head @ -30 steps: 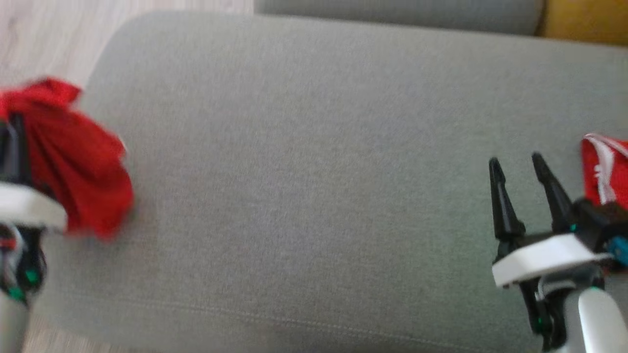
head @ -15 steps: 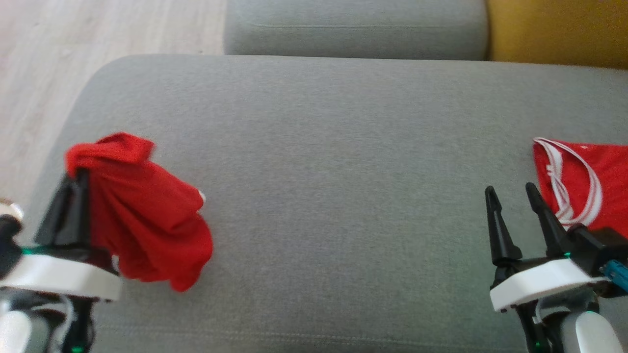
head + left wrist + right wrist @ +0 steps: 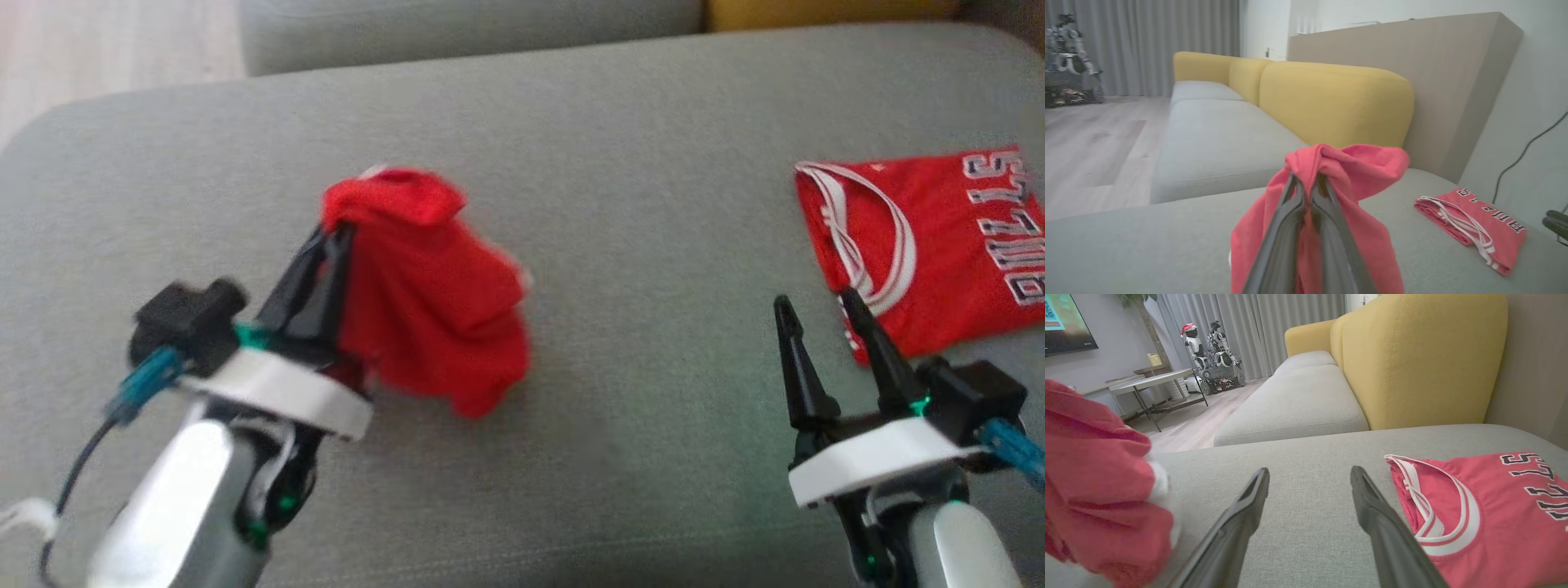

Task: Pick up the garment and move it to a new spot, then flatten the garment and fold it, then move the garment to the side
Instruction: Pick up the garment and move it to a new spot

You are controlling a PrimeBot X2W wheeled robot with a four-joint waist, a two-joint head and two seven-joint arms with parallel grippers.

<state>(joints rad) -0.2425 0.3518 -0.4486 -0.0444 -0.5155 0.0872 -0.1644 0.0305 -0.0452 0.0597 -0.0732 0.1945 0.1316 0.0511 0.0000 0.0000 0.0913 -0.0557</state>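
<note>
– Garment [image 3: 433, 286] has come in from the sofa's [image 3: 637, 163] edge toward mid-cushion, dangling, clamped in the left pincer [image 3: 331, 241].
– Right pincer [image 3: 816, 300] gapes, empty. Set-down next, I'd guess.

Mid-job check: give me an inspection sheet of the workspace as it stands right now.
Surface: grey sofa cushion, wide and flat.
Job's things: red garment, bunched, hanging from the left hand over the cushion.
Clutter: folded red jersey with white trim, lying flat on the cushion's right.
Hands: left hand shut on the red garment; right hand open, holding nothing, beside the jersey.
Cables: dark cable by the left wrist; second cable down the wall.
Surroundings: yellow backrest, wood floor, grey curtains, another robot near a low table.
</note>
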